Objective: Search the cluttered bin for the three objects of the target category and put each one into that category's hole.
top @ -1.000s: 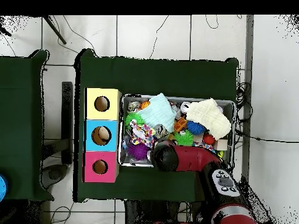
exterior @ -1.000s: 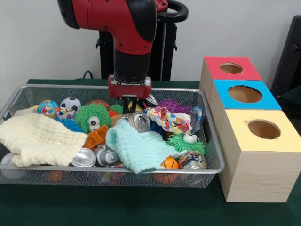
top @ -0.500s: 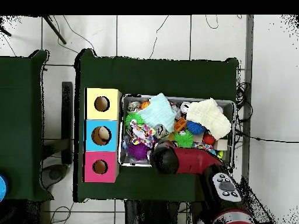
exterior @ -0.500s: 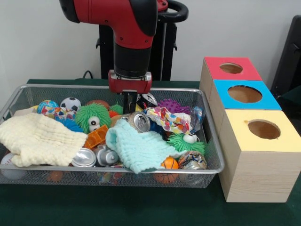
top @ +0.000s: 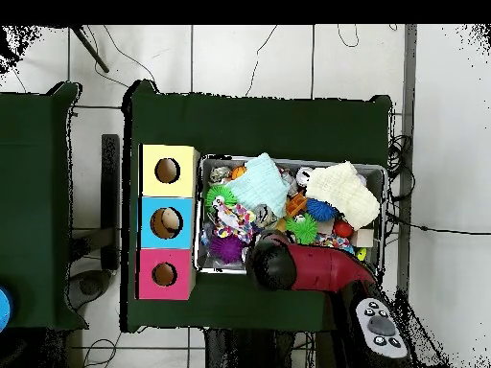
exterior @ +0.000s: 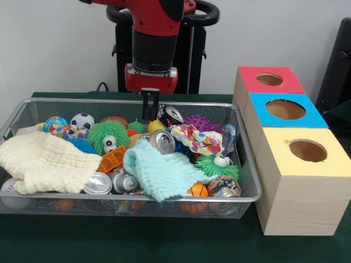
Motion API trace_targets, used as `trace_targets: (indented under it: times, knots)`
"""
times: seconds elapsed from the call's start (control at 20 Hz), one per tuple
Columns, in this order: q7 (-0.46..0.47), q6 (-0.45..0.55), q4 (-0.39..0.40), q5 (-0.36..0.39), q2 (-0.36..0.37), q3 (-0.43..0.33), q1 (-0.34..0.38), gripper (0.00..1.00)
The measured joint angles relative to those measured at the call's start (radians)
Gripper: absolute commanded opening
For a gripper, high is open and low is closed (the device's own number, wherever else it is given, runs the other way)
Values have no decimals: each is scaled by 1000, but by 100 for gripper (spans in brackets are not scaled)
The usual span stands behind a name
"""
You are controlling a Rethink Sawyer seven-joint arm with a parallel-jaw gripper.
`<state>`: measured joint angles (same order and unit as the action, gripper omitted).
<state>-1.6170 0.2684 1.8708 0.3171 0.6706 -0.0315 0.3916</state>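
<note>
A wire bin [exterior: 247,164] holds mixed clutter. A silver can [exterior: 163,141] lies end-on in the middle, another can [exterior: 98,183] sits at the front, and a crushed can [exterior: 222,186] is at the front right. A soccer ball [exterior: 82,120], an orange ball [exterior: 197,191] and green fuzzy toys [exterior: 107,136] lie among them. My gripper [exterior: 149,112] hangs over the bin's far side, just above the clutter. Its fingers are together, with nothing seen between them. In the overhead view the arm [top: 307,270] hides the gripper.
Three boxes with round holes stand beside the bin: red [exterior: 270,80], blue [exterior: 285,109] and yellow [exterior: 307,150]. A cream cloth [exterior: 44,161] and a mint cloth [exterior: 159,172] cover parts of the clutter. From above, the bin [top: 384,172] sits right of the boxes [top: 168,222].
The gripper has risen straight up out of the clutter at the bin's far side. The objects in the bin look unmoved.
</note>
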Motion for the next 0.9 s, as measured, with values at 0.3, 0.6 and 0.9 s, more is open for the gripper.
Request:
trace_targets:
  times: [0.3,0.6,0.9]
  knots:
    - [0,54,0,-24,40,0,0,0]
    - [0,79,0,-38,49,-1,0,0]
    - [0,96,0,-48,50,0,0,0]
